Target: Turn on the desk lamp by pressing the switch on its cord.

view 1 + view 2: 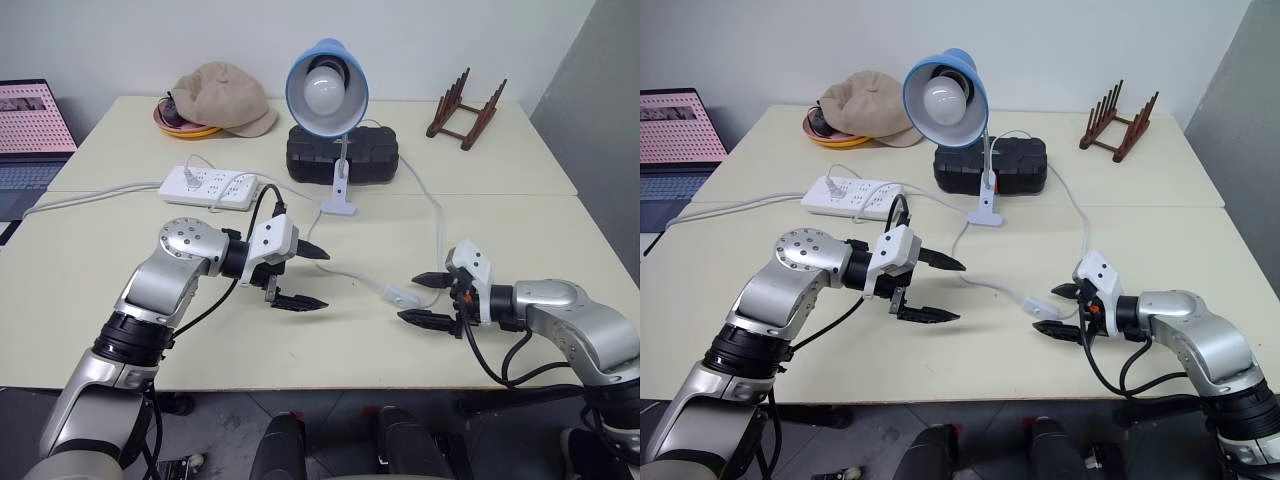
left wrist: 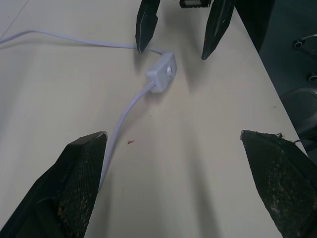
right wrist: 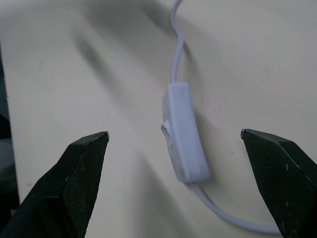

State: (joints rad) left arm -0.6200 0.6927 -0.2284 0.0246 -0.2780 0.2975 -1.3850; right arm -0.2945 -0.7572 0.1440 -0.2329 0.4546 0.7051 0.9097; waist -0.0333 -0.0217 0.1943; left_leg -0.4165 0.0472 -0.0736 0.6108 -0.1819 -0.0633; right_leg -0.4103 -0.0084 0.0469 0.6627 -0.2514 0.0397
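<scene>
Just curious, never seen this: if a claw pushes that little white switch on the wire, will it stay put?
Probably not: the switch looks small and light, lying loose on the smooth table. Its thin cord curves limply, so it likely slides unless pinned.

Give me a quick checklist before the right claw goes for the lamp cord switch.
1. Right claw open: ok.
2. Switch lined up between its fingers: ok.
3. Switch lying flat on the table, nothing covering it: ok.
4. Left claw open and apart from the switch: ok.
5. Lamp lit: not ok, bulb looks unlit.
6. Cord plugged into the power strip: cannot tell.
</scene>
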